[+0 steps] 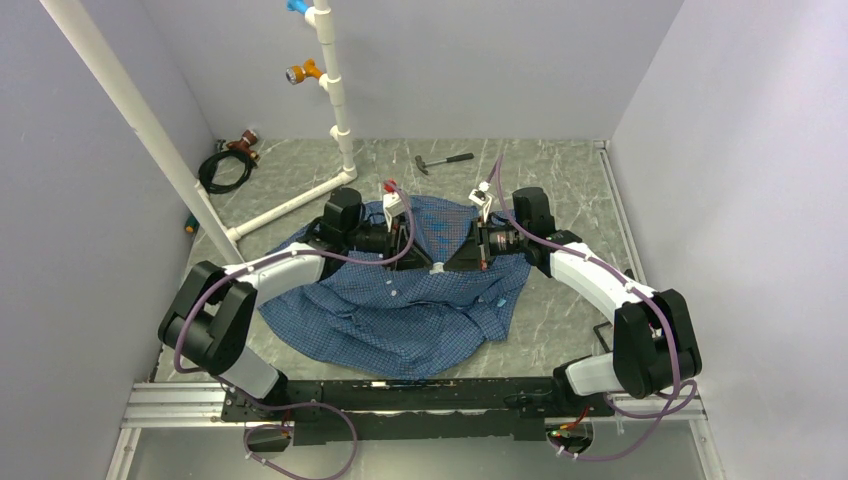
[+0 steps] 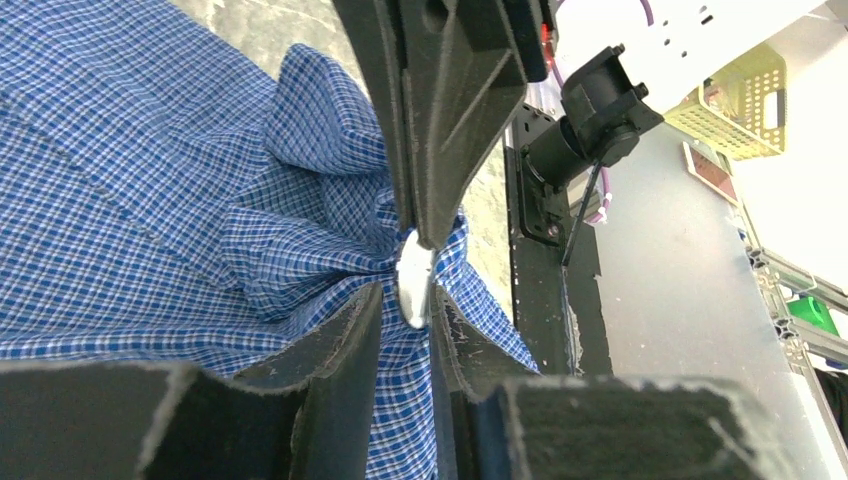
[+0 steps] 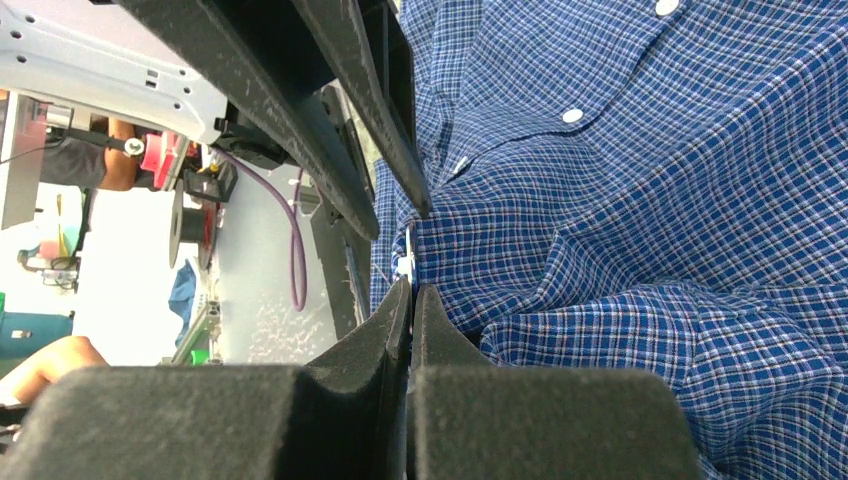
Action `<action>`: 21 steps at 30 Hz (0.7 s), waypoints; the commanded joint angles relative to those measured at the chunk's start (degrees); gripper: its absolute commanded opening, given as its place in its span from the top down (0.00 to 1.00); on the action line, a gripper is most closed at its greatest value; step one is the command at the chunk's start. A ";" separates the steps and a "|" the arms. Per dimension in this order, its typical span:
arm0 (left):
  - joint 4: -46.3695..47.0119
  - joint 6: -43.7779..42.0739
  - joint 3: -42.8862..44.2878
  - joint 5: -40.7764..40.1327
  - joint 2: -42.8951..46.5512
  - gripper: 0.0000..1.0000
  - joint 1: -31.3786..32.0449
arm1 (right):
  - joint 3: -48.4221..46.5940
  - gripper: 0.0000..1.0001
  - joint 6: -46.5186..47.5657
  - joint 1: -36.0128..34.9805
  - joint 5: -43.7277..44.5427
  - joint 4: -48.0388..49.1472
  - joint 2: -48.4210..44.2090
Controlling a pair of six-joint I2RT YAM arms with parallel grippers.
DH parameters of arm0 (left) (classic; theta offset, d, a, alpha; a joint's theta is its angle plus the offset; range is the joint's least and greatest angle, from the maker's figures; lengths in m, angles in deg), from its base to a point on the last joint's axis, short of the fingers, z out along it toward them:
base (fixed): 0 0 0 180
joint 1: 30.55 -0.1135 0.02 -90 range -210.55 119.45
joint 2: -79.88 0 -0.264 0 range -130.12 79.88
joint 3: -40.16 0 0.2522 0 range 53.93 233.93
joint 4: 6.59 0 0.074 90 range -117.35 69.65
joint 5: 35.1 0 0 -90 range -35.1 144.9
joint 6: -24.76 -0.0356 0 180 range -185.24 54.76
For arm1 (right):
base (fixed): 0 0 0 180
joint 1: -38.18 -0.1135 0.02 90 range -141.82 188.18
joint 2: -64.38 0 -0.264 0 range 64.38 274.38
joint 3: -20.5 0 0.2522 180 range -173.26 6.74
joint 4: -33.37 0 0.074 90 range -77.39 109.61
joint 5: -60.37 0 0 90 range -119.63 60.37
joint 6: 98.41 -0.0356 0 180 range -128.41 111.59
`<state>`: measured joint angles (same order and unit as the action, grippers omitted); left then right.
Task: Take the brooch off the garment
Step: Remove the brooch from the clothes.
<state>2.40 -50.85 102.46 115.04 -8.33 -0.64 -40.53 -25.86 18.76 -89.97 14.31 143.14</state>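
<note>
There is one shirt (image 1: 400, 310), blue and fine-checked, and every other place is given from it. Two white buttons (image 3: 572, 115) show on its front in the right wrist view. One small pale brooch (image 2: 414, 285), seen edge-on, sits in the bunched cloth at its middle. Two robot arms reach over it, one from each side, each ending in one gripper: the left gripper (image 1: 412, 247) and the right gripper (image 1: 466, 250), four fingers in all. One purple cable (image 1: 665, 400) runs along each arm, two together. Beyond the shirt lies one hammer (image 1: 443, 160). Beyond it to the left stand one white pipe frame (image 1: 335, 100) bearing two coloured fittings (image 1: 300, 73), and one black hose coil (image 1: 225, 168).
</note>
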 commanded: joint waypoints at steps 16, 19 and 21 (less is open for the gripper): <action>1.06 -1.71 1.58 1.49 -1.10 1.00 2.51 | -1.42 1.00 0.49 -0.04 -3.37 3.64 -0.61; 1.38 -1.40 1.48 2.22 -1.17 1.00 2.81 | -1.43 1.00 0.61 -0.05 -3.30 3.55 -0.68; 1.05 -1.39 1.56 2.58 -1.30 0.99 3.02 | -1.35 1.00 0.67 -0.02 -3.25 3.54 -0.71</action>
<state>2.48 -51.22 102.48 115.02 -9.27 1.04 -40.53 -25.91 18.76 -91.67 15.06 143.14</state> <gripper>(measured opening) 0.018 0.014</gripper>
